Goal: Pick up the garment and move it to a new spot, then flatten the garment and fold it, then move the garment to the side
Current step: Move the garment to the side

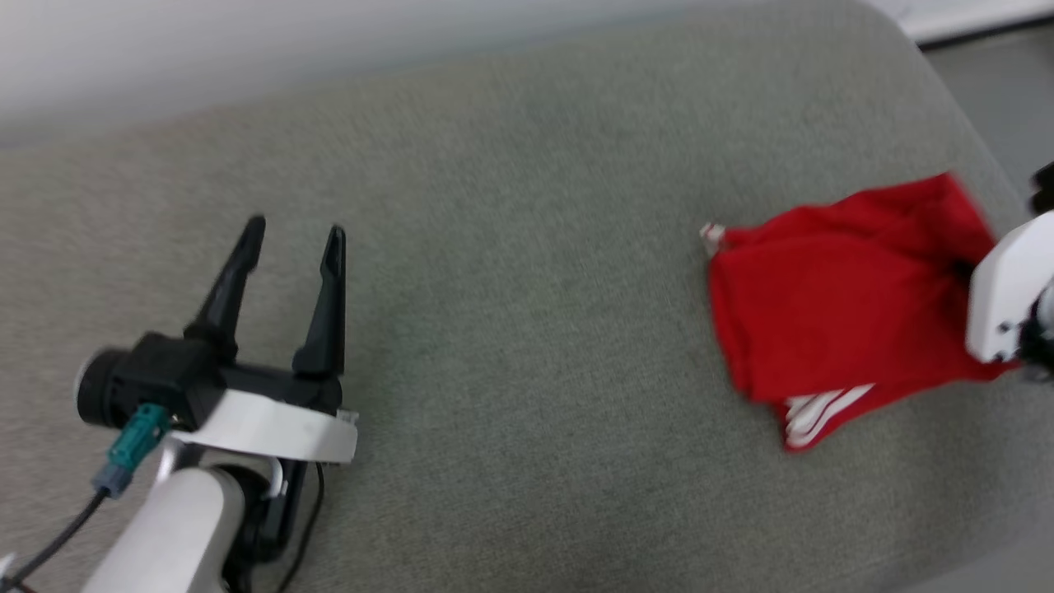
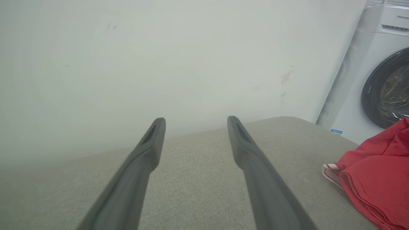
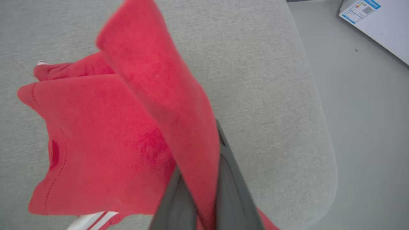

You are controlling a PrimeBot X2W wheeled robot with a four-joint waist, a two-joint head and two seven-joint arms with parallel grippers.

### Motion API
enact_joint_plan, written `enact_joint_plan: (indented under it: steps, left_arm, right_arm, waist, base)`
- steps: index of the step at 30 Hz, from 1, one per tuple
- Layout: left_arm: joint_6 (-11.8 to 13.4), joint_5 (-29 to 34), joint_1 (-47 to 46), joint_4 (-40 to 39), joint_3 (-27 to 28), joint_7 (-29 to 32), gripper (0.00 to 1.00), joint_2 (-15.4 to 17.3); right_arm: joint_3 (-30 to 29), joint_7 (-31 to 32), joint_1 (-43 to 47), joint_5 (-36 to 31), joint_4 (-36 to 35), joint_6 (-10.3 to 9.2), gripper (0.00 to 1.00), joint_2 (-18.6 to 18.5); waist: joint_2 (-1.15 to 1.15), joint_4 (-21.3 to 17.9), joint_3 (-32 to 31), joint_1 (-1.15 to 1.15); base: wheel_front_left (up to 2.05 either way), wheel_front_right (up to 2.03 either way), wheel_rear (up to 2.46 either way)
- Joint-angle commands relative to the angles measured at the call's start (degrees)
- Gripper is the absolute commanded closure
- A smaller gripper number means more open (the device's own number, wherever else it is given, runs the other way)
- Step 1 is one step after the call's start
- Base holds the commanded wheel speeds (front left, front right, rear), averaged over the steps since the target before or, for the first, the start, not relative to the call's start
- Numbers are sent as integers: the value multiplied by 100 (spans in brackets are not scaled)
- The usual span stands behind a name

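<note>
The garment (image 1: 832,313) is a bright red T-shirt folded at the right of the grey padded surface (image 1: 510,329), a white striped trim showing at its lower edge. My right gripper (image 3: 204,179) is shut on a fold of the garment (image 3: 127,134), which drapes up over the dark fingers (image 3: 233,185). In the head view its white wrist housing (image 1: 1009,292) sits at the shirt's right edge. My left gripper (image 1: 296,235) stands open over bare surface far to the left, nothing between its fingers (image 2: 252,159). The garment (image 2: 377,179) shows at the right of the left wrist view.
A white wall (image 2: 159,64) runs behind the padded surface. A white washing machine (image 2: 383,80) stands beyond the surface's rounded right end. Grey floor (image 3: 367,127) lies past that edge, with the washing machine's labelled lower corner on it.
</note>
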Motion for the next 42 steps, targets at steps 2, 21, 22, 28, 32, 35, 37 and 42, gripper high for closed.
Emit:
enact_joint_plan:
  steps: [2, 21, 22, 28, 32, 35, 37, 42]
  left_arm:
    - [-54, 105, -303, -167, -2, 121, 0, 133]
    - [-377, 417, -1375, -507, -189, 442, 0, 425]
    - [-372, 413, -1353, -489, -193, 427, 0, 427]
    - [-318, 326, -1112, -261, -228, 321, 0, 347]
    - [-286, 252, -920, -92, -265, 194, 0, 238]
    - [-238, 148, -670, 69, -290, 110, 0, 131]
    - [-180, 86, -462, 174, -284, 52, 0, 63]
    - [1, -86, 79, 401, -244, -30, 0, -81]
  right_arm:
    - [-295, -239, -337, -182, 124, -4, 100, -110]
    - [-2397, -2261, -1296, -1810, 1268, -4, 0, 86]
    - [-2447, -2363, -1324, -1894, 1326, -4, 0, 97]
    - [-2546, -2823, -1341, -2353, 1580, -4, 0, -2]
    - [-2388, -2913, -1152, -2427, 1615, -5, 0, -101]
    - [-2090, -2924, -909, -2337, 1551, -5, 0, -258]
    - [-1808, -2971, -731, -2236, 1440, -5, 0, -353]
    - [-1043, -3159, -126, -1724, 985, -5, 0, -512]
  waist:
    - [0, -447, 1070, 0]
    - [0, -9, 2325, 0]
    - [0, -3, 2301, 0]
    - [0, -19, 1813, 0]
    - [0, -3, 1338, 0]
    - [0, 33, 843, 0]
    - [0, 55, 499, 0]
    - [0, 155, -275, 0]
  base:
    - [0, 0, 0]
    - [0, 0, 0]
    - [0, 0, 0]
    - [0, 0, 0]
    - [0, 0, 0]
    - [0, 0, 0]
    - [0, 0, 0]
    - [0, 0, 0]
